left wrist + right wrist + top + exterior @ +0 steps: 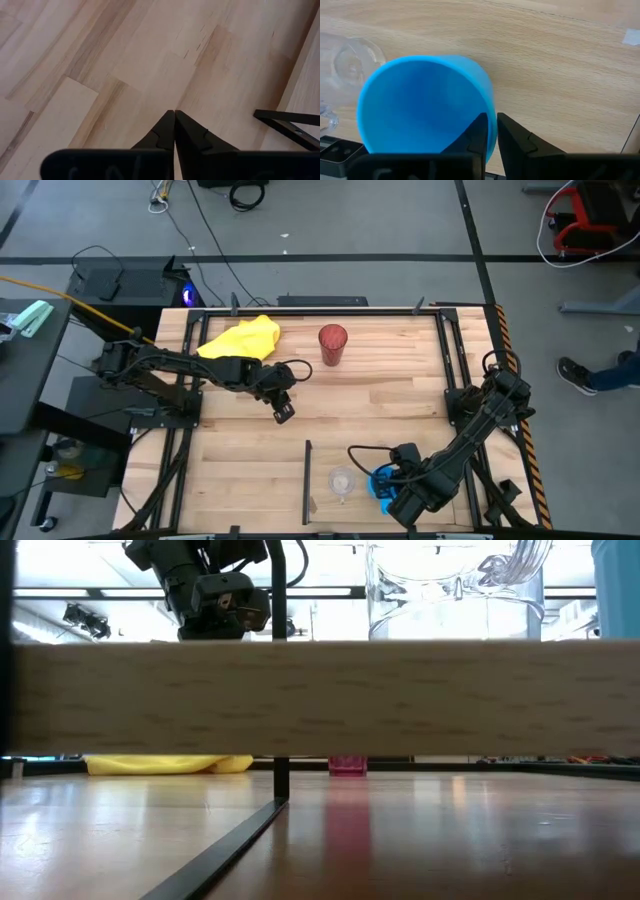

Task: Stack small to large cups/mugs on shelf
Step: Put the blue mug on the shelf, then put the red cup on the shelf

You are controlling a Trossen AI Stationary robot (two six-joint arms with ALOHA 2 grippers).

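The bright blue mug stands near the table's front edge, right of the tiny clear cup. My right gripper is shut on the mug. In the right wrist view the mug opens toward the camera, with the clear cup beside it. The dark-red tumbler stands upright on its base at the far middle. My left gripper is shut and empty above the bare wood at the table's middle. The thin black divider strip lies left of the clear cup. My right gripper pinches the mug's wall at the rim, one finger inside and one finger outside. The fingers point almost straight down. In the low view the mug stands upright, its base at the top of the plank.
A yellow cloth lies at the far left of the table. Black frame rails run along both sides. In the low view a pale wood plank crosses the picture, with the clear cup above it.
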